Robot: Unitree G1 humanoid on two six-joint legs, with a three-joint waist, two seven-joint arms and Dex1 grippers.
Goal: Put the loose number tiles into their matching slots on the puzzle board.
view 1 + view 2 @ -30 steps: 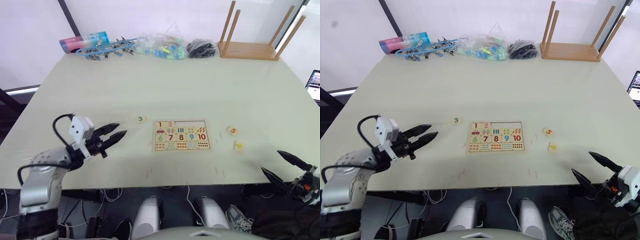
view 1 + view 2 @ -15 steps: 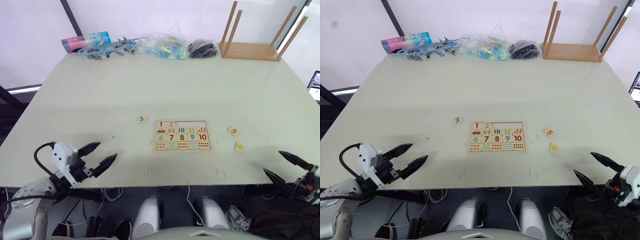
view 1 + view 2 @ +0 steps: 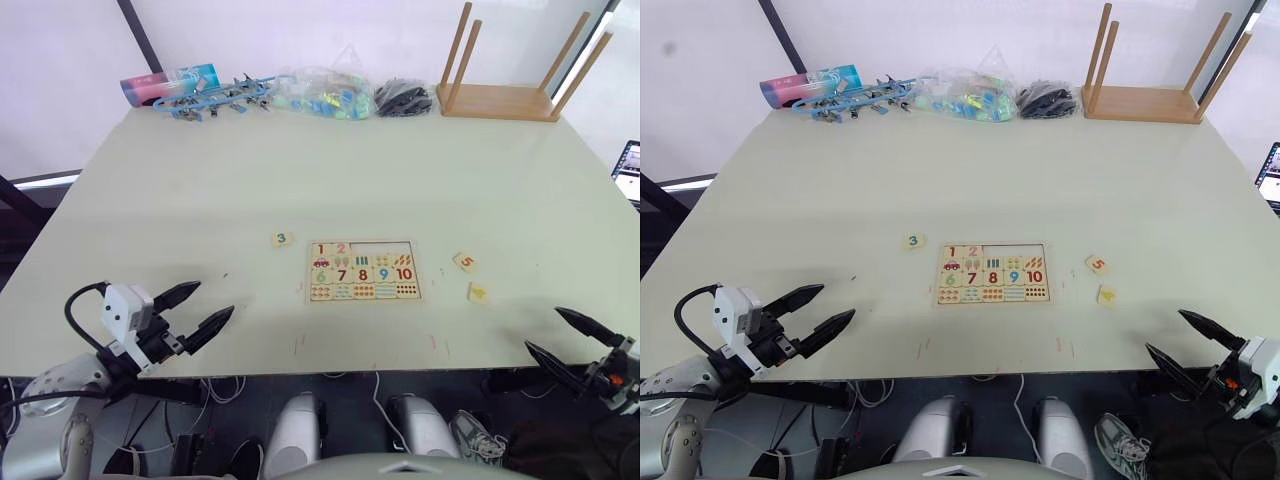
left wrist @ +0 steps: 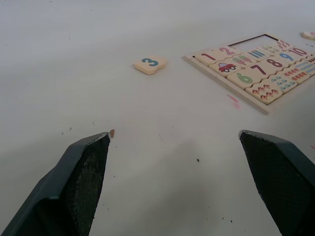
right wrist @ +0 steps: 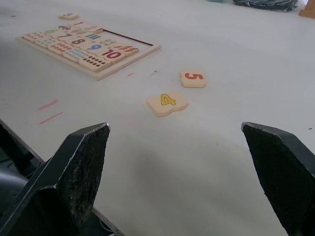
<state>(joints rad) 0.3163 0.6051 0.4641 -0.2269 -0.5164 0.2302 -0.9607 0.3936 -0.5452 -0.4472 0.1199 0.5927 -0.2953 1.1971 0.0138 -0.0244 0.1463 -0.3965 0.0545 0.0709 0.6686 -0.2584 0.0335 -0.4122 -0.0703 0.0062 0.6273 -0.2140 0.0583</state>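
We see both end effectors, left (image 3: 196, 309) and right (image 3: 573, 339), gaping empty; flat light-wood puzzle board (image 3: 362, 270) lies between them.

matt pale table (image 3: 300, 170), light-wood puzzle board (image 3: 362, 271), wooden stool (image 3: 510, 70)

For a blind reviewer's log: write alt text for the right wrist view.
Two loose number tiles, a yellow 4 and a red 5, lie close together on the pale table, apart from the puzzle board farther off. The right hand is open, a black finger on each side, holding nothing.
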